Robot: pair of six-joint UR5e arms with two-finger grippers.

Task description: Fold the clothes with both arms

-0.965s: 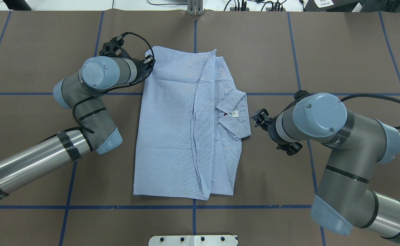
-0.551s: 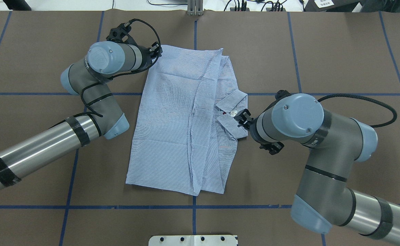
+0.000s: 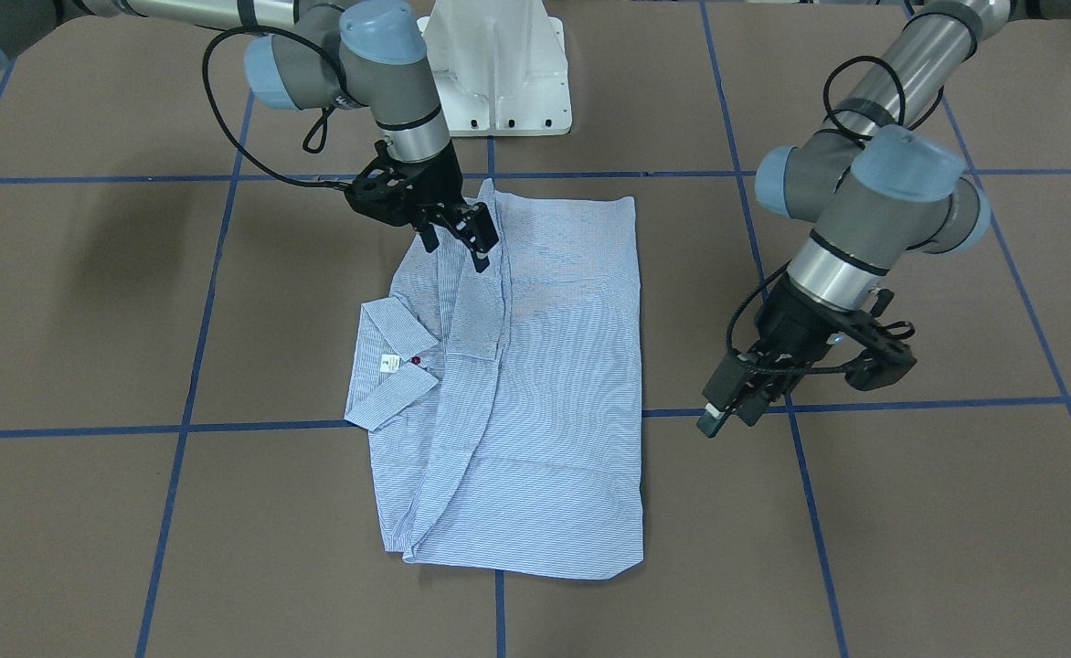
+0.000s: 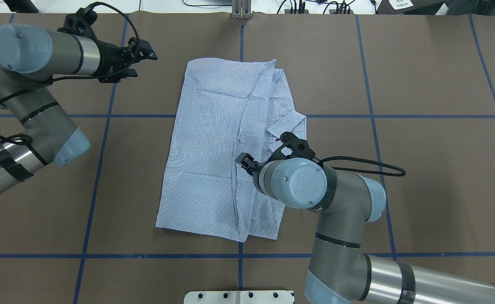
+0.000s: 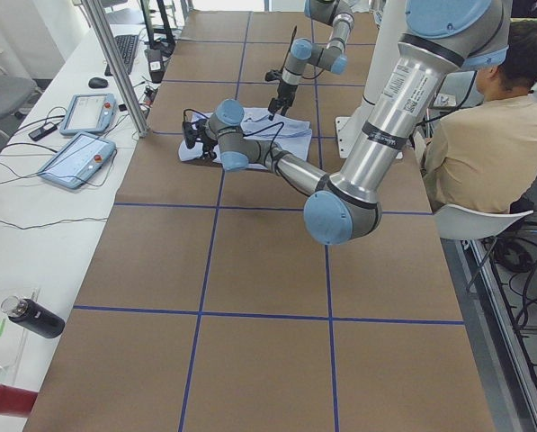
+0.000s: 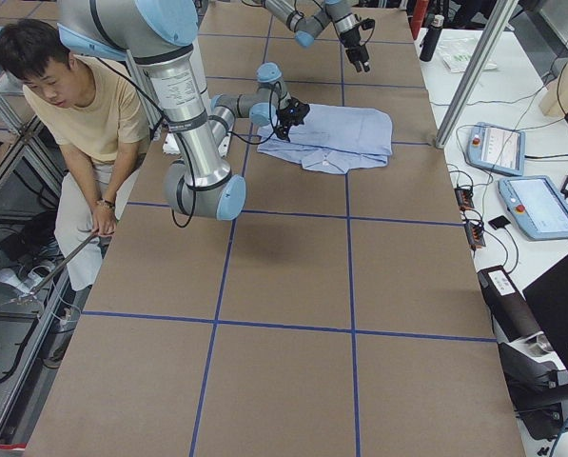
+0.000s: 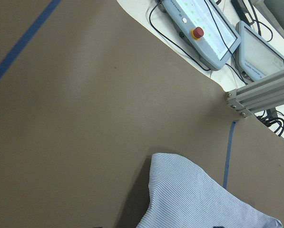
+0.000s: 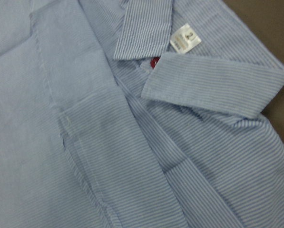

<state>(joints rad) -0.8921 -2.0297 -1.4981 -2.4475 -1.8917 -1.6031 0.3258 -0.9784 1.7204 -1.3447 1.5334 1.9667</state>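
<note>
Since a moment ago, both my arms have shifted: my left gripper point(image 4: 149, 48) has let go of the shirt's far corner and drawn back to my left, while my right gripper point(image 3: 454, 254) has swung in from beside the collar point(image 3: 387, 366) to hang over the garment's middle. Left jaws are spread and hold nothing, well apart from the cloth, over bare brown table point(image 4: 420, 84). Right jaws are also spread and empty, pointing down just above the folded front panel, near the middle of the shirt. The pinstriped shirt point(image 4: 205, 147) lies flat and folded lengthwise at the table's centre, straddling a blue tape line, its collar turned toward my right side. My right wrist camera shows the white neck label point(image 8: 185, 37) and one red button point(image 8: 154, 62) at the collar opening.
</note>
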